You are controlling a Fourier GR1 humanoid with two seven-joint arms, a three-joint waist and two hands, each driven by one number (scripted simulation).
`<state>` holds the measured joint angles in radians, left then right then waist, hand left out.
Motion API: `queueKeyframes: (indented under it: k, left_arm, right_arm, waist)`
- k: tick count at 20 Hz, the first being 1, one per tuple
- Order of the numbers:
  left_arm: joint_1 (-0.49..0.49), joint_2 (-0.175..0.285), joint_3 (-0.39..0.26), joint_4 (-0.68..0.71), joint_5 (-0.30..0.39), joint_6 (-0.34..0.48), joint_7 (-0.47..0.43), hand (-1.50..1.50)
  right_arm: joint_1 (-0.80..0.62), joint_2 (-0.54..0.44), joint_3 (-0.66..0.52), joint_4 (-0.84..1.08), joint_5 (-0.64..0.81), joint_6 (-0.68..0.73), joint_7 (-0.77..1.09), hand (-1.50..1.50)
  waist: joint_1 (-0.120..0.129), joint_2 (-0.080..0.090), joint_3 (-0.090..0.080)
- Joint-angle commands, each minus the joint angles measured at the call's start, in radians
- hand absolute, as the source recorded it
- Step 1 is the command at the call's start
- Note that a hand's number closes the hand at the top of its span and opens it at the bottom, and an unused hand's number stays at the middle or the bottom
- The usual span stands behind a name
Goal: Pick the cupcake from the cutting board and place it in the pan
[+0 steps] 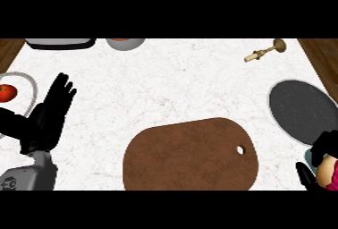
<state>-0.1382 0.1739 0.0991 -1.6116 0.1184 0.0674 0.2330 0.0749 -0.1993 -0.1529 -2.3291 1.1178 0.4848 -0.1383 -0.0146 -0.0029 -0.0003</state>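
Marble counter [171, 80], brown cutting board [188, 156], dark pan [300, 109], right hand [325, 143] round cupcake [328, 172]

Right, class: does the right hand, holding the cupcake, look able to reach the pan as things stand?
Probably yes. The right hand, curled round the cupcake, is already at the near edge of the pan, and nothing shows between them to block the way.
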Motion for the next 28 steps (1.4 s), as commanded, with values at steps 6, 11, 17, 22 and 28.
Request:
queueKeyframes:
  k: [6, 11, 17, 22, 28]
  left_arm:
    - [-0.016, -0.005, -0.020, -0.040, -0.012, 0.002, 0.058, 0.00]
    - [-0.010, -0.037, -0.047, 0.002, -0.049, 0.015, -0.008, 0.00]
    - [-0.065, -0.011, -0.002, 0.022, -0.006, -0.007, 0.030, 0.00]
    - [-0.015, 0.001, 0.007, -0.021, 0.003, -0.029, 0.019, 0.00]
    - [-0.002, -0.005, -0.003, -0.040, -0.007, -0.032, 0.027, 0.00]
  right_arm:
    - [-0.264, -0.136, -0.355, 0.344, -0.254, -0.003, -0.052, 1.50]
    - [-0.367, -0.244, -0.452, 0.693, -0.275, -0.145, -0.186, 1.50]
    - [-0.424, -0.322, -0.438, 1.066, -0.276, -0.303, -0.417, 1.50]
    - [-0.534, -0.360, -0.372, 1.357, -0.233, -0.389, -0.529, 1.50]
    - [-0.607, -0.308, -0.308, 1.627, -0.134, -0.630, -0.584, 1.50]
  waist:
    - [0.020, 0.004, 0.001]
    - [0.029, 0.007, 0.002]
    - [0.031, 0.009, 0.002]
    - [0.038, 0.008, 0.002]
    - [0.038, 0.009, 0.002]
